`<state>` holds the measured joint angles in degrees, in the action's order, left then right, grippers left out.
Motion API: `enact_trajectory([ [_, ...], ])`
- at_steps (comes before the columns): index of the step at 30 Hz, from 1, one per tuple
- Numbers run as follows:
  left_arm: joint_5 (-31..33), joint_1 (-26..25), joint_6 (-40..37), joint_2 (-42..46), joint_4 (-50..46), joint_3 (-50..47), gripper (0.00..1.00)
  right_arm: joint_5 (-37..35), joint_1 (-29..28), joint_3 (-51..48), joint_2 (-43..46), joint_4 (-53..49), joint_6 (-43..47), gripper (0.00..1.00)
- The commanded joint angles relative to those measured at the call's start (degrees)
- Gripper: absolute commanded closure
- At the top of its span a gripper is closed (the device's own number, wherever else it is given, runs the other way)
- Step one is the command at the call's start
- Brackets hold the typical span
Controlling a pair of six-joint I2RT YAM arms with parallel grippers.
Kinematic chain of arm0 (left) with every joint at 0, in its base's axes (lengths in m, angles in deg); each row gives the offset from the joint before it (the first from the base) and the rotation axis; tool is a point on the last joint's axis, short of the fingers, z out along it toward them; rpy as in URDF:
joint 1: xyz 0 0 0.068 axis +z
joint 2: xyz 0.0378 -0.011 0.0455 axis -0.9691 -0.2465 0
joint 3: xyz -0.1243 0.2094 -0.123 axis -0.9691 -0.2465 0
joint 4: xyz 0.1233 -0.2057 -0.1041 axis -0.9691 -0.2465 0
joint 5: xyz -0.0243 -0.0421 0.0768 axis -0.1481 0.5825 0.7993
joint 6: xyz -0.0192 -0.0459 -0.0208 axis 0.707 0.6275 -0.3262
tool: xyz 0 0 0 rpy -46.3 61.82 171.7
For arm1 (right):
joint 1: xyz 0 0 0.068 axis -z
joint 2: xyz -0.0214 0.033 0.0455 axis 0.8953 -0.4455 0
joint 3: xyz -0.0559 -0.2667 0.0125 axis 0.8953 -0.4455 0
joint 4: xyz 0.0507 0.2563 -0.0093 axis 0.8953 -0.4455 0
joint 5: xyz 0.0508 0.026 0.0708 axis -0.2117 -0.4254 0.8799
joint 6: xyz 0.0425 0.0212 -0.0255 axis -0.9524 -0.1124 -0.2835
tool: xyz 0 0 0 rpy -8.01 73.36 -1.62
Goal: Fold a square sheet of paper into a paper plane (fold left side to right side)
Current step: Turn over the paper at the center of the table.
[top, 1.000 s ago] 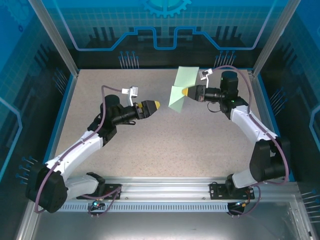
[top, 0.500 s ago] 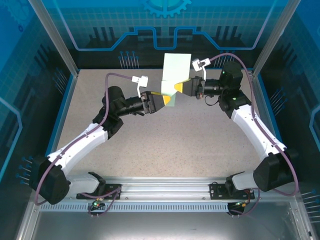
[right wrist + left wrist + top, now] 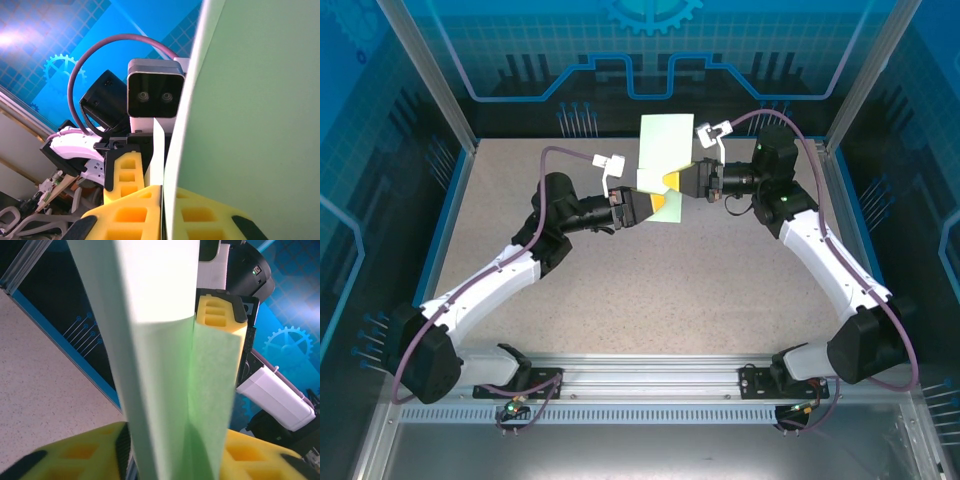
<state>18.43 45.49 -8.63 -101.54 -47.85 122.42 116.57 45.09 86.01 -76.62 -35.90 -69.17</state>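
Note:
The pale mint-green sheet of paper (image 3: 665,145) stands upright in the air above the back of the table, loosely folded and not shaped as a paper plane. My right gripper (image 3: 675,182) is shut on its lower right edge. My left gripper (image 3: 658,205) comes from the left and is closing around the lower part. In the left wrist view the paper (image 3: 160,340) rises between my yellow pads (image 3: 70,460), and the right gripper's finger (image 3: 220,315) shows behind it. In the right wrist view the paper (image 3: 250,100) is pinched in my right gripper (image 3: 167,210).
The speckled beige table (image 3: 650,290) lies below both arms, ringed by a blue rim and aluminium posts (image 3: 435,80). The left arm's wrist camera (image 3: 154,95) faces the right wrist closely. Both arms reach to the back centre.
Both grippers have moved up and towards each other with the paper. The left gripper reached the sheet and its jaws are closing around it. The right gripper kept its hold.

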Motion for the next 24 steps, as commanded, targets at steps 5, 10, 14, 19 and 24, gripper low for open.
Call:
enact_trajectory([
  [5, -0.7, -0.3, -2.5, 2.7, -1.2, 0.4, 0.80, -0.1, -0.7, 0.9, 1.3, -3.0, 1.3, 0.86],
  [10, 0.6, -0.3, -4.8, 3.8, -4.2, -0.4, 0.90, -1.6, 0.5, 0.2, 2.8, -8.1, 4.7, 0.65],
  [14, 2.6, -0.3, -8.5, 4.3, -9.3, -0.5, 0.90, -6.0, 4.1, -0.8, 5.8, -15.9, 9.6, 0.44],
  [19, 12.0, -1.5, -18.8, 5.1, -25.7, 1.7, 0.90, -24.2, 10.4, -1.2, 8.8, -36.8, 19.9, 0.24],
  [24, 35.0, -8.7, -30.9, 2.3, -48.1, 9.5, 0.91, -55.7, 12.6, -4.9, 6.1, -52.5, 22.5, 0.12],
])
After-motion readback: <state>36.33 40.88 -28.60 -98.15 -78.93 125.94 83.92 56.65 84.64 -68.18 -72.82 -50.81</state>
